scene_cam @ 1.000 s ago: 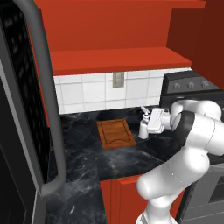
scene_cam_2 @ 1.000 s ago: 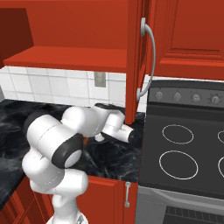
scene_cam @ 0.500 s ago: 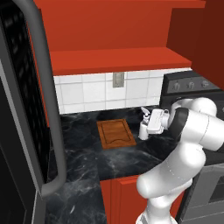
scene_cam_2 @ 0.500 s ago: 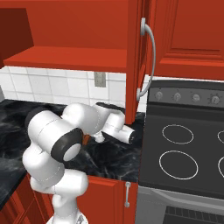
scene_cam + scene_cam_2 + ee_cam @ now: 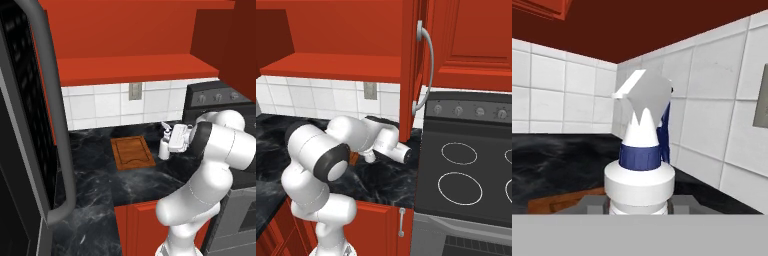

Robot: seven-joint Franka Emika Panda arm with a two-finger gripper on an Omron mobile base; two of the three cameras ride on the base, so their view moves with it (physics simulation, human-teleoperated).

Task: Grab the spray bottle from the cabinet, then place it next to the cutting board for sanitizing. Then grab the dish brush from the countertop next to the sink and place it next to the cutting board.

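spray bottle point(image 5: 164, 146), white plastic, apparently clamped in gripper point(image 5: 169, 145), beside wooden cutting board point(image 5: 132, 152).

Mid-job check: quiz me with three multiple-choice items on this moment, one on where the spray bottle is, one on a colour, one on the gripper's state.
1. Where is the spray bottle?
A. On the cabinet shelf
B. Just beside the cutting board, over the countertop
C. On the stove

2. What colour is the band around the bottle's neck?
A. Dark blue
B. Green
C. Yellow

3. What is the gripper doing?
A. Open and away from everything
B. Shut on the bottle
C. Gripping the board

Answers: B, the left base view shows the bottle at the board's right edge; A, the hand view shows the blue band; B, the hand is right at the upright bottle.
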